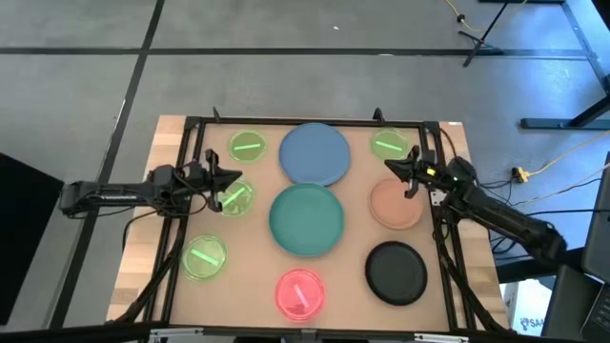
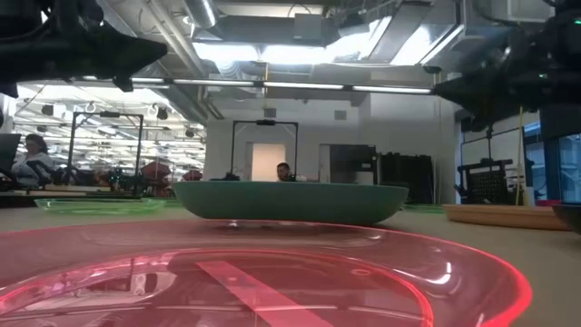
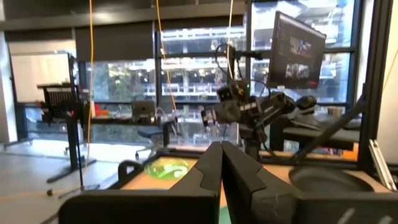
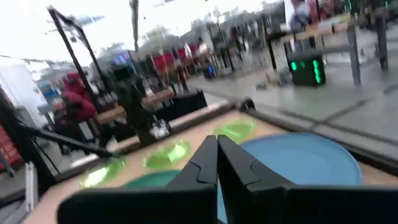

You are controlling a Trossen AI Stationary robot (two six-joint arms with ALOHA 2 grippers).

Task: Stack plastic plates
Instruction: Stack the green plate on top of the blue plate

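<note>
From the high view I see nine plates spread on the desk [image 1: 353,286]; the blue plate [image 1: 315,152] sits at upper centre with the teal plate [image 1: 307,219] just below it; the peach plate [image 1: 395,203] lies right of centre, the black plate [image 1: 396,272] at lower right, the pink plate [image 1: 300,292] at bottom centre; four green plates lie apart, one at upper left [image 1: 247,146], one at upper right [image 1: 389,145], one at mid left [image 1: 233,197], one at lower left [image 1: 203,257]. My left hand [image 1: 232,178] hovers at the left, by the mid-left green plate; my right hand [image 1: 393,165] hovers at the right, above the peach plate's upper edge.

In the low view the pink plate [image 2: 263,272] fills the bottom of the frame; the teal plate [image 2: 290,200] stands behind it at centre; a person [image 2: 284,172] shows far back in the room.

In the left wrist view my left hand's fingers [image 3: 208,171] are pressed together, holding nothing; the right arm [image 3: 255,111] shows beyond at centre.

In the right wrist view my right hand's fingers [image 4: 205,158] are likewise closed together and empty; the blue plate [image 4: 298,155] lies just beyond them at the right.
</note>
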